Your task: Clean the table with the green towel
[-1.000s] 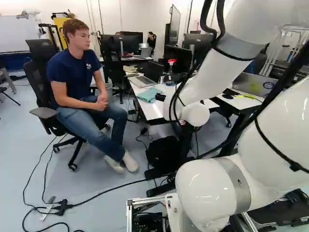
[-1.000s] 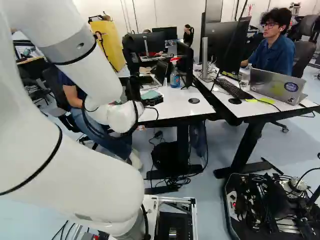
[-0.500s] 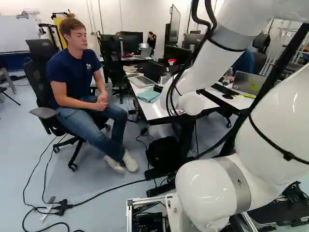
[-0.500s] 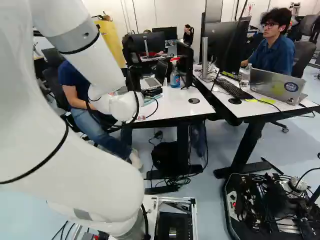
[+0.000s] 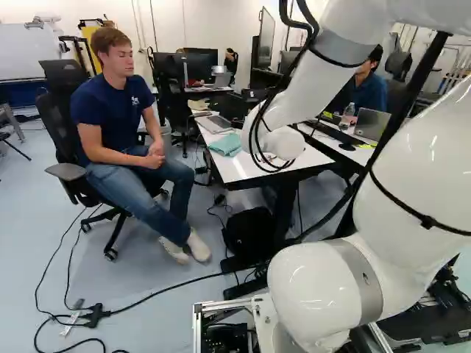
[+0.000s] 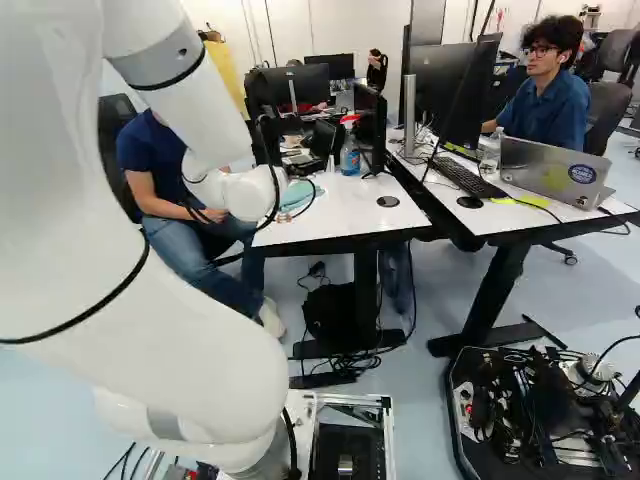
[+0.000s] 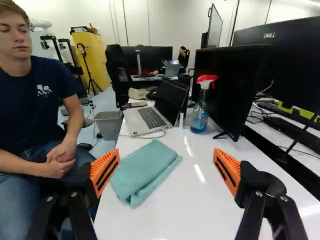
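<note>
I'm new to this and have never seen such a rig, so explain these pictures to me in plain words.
The machine is one white robot arm ending in a black gripper with two fingers and orange pads. Two pictures come from cameras on its base, behind the arm, one to its left and one to its right; both show the same scene. The third comes from the arm's wrist, looking out along the gripper.

In that wrist view, a folded green towel lies on the white table ahead of the gripper. Beyond it are an open laptop and a spray bottle with a red-and-white trigger, which stands by a black monitor.

The fingers are spread apart and nothing is held.
</note>
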Robot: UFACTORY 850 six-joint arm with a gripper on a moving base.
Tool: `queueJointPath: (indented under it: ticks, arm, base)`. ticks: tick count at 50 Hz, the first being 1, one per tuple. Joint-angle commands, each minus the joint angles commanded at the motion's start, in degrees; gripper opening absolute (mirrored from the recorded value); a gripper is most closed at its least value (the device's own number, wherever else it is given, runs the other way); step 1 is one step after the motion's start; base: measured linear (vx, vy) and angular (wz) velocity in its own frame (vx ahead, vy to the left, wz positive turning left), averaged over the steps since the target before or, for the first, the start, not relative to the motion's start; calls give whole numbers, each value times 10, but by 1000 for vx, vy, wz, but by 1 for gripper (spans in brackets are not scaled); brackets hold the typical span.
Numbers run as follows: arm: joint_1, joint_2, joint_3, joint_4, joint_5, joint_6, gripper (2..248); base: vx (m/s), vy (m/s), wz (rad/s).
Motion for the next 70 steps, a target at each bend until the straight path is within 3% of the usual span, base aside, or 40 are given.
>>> queueJointPath:
  ticks: [31, 70]
  arm:
    - [7, -54, -95, 0, -69, 0, 247]
    - [21, -117, -211, 0, -255, 0, 247]
  base:
    - [0, 0, 0]
    - [0, 0, 0]
